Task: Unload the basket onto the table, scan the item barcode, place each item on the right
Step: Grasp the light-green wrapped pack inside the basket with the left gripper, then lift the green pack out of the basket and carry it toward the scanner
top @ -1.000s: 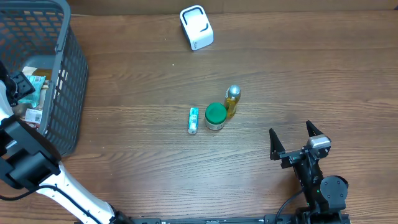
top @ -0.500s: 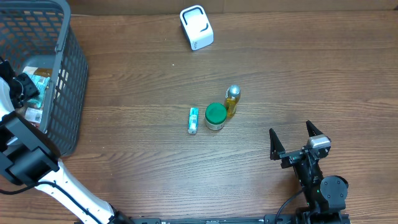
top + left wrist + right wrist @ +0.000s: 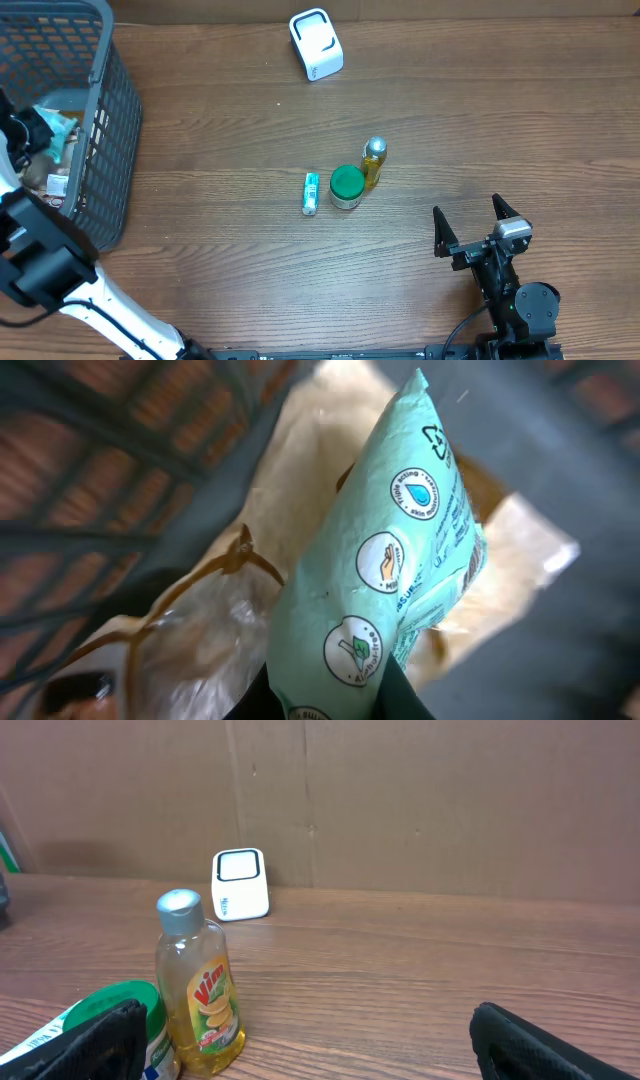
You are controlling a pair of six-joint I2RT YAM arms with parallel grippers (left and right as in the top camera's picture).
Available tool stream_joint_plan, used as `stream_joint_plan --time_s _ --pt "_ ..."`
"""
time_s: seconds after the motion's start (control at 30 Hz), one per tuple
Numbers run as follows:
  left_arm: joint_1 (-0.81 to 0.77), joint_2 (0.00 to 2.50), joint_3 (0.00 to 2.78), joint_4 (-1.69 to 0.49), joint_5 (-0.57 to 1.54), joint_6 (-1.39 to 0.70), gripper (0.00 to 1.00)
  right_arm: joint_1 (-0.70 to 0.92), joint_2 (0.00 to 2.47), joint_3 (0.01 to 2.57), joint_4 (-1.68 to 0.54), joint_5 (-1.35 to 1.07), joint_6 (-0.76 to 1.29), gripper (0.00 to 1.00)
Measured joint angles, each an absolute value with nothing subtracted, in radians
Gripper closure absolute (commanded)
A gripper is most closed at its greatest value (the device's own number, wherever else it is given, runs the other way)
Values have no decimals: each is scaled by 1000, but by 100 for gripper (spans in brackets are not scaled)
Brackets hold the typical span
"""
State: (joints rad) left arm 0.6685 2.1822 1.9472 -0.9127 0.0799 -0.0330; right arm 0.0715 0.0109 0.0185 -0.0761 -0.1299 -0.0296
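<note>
Surface: brown wooden table, cardboard wall along the far side.
Left fingers: clenched on one mint-green pouch, inside the grey basket at far left.
Counts: one tube, one green-lidded jar, one yellow bottle mid-table; one white scanner far centre.
Right fingers: spread wide, empty, near right, well apart from the pouch.

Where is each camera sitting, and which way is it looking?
Overhead: sits above the brown wooden table, looking straight down; shows the left tool inside the grey plastic mesh basket and the right tool.
Left wrist: inside the basket, looking along the left tool, which is shut on a mint-green plastic pouch.
Right wrist: low over the table, facing the yellow dish-soap bottle and white box-shaped scanner; its open fingers show at the bottom corners.
Shared: overhead and right wrist both show bottle and scanner.
</note>
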Motion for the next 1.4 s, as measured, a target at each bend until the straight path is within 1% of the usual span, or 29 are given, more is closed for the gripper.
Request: stream_joint_plan --time_s 0.13,0.2,0.43,0.63,0.77,0.93,1.0,1.13,1.27,1.4 --pt "669 2075 1946 -913 93 -84 96 72 11 19 -76 -130 -30 0" --pt "669 2006 1946 -913 132 -109 96 72 11 19 -76 -130 -30 0" --pt "670 1806 1946 -912 429 -211 96 72 11 19 -76 -130 -30 0" --pt "670 1717 1946 -953 630 -262 96 72 11 19 -76 -130 -30 0" --pt "669 1699 1946 -1053 773 -239 96 72 11 19 -76 -130 -30 0" --pt "636 1699 1944 -1235 915 -88 96 72 11 19 -76 -130 -29 0" --pt "596 1700 1943 -1286 942 -19 96 72 11 19 -77 -130 -30 0" --pt "493 1702 1929 -1312 955 47 96 72 11 19 -76 -130 -30 0" --pt "360 1702 1848 -1260 917 52 96 72 11 19 -76 -130 -30 0" --pt "234 1707 1737 -1176 810 12 96 72 11 19 -76 -130 -30 0"
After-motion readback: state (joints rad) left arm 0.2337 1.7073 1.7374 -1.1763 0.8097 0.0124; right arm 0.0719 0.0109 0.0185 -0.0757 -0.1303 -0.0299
